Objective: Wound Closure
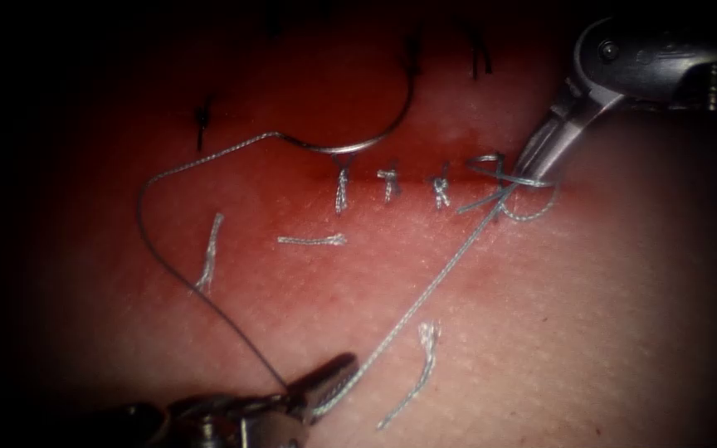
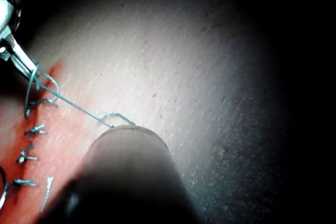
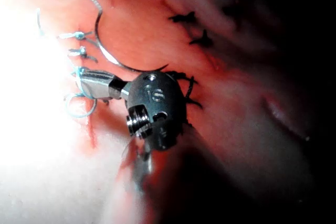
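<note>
The curved needle (image 1: 350, 146) lies loose on the tissue (image 1: 541, 315) just above the cut (image 1: 408, 170), held by neither tool, and appears to rest on the surface. Its thread (image 1: 144, 207) loops left and runs down to the left tool (image 1: 338, 372), whose jaws are shut on the thread. From there a pale strand (image 1: 433, 282) rises to a loose knot (image 1: 504, 187) at the cut's right end. The right tool (image 1: 530, 174) is shut on the thread at that knot; its tips (image 3: 86, 85) sit by a thread loop (image 3: 79, 106). The same strand (image 2: 79, 109) leads to the right tool (image 2: 18, 59).
Three tied stitches (image 1: 387, 184) cross the cut left of the knot. Cut ends of thread (image 1: 207, 253) (image 1: 313, 241) (image 1: 425, 365) lie below the cut. Dark older stitches (image 1: 201, 124) (image 1: 479, 54) mark the tissue above. Red fluid (image 1: 292, 207) stains the area around the cut.
</note>
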### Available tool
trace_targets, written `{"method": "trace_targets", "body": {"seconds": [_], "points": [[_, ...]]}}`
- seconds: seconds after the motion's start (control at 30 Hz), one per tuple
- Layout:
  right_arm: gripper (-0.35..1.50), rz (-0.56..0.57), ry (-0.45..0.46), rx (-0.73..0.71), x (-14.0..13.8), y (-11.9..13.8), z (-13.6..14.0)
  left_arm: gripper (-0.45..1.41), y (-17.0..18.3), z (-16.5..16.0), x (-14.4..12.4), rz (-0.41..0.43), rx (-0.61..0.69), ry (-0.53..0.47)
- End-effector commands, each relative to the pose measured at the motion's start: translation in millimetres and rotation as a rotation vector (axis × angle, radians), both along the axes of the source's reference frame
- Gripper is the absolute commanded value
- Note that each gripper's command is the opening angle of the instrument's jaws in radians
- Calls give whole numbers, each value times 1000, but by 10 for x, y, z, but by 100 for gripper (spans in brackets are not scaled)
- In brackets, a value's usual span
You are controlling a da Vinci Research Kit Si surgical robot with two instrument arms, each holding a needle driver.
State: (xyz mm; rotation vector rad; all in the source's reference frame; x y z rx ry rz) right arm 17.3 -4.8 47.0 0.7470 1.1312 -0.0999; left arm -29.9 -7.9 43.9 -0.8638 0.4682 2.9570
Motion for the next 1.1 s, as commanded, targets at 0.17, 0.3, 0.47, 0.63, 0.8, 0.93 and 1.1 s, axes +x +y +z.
{"method": "trace_targets", "body": {"seconds": [0.17,0.3,0.47,0.63,0.8,0.93,1.1], "points": [[-35,95,-32,-16,2,28,21,-45,-26,-20,-8,27,3,-13],[-35,176,-42,-14,-1,39,29,-45,-47,-36,-9,43,1,-18],[-35,231,-46,-18,-2,40,30,-45,-66,-44,-5,59,-3,-15],[-35,270,-56,-16,-1,39,31,-45,-89,-48,0,85,3,-3],[-35,288,-76,-19,-2,35,36,-45,-106,-60,0,121,19,-23],[-35,322,-104,-32,-3,31,41,-45,-119,-73,-2,157,35,-54],[-35,409,-171,-61,-8,27,52,-45,-134,-73,-11,193,54,-74]]}}
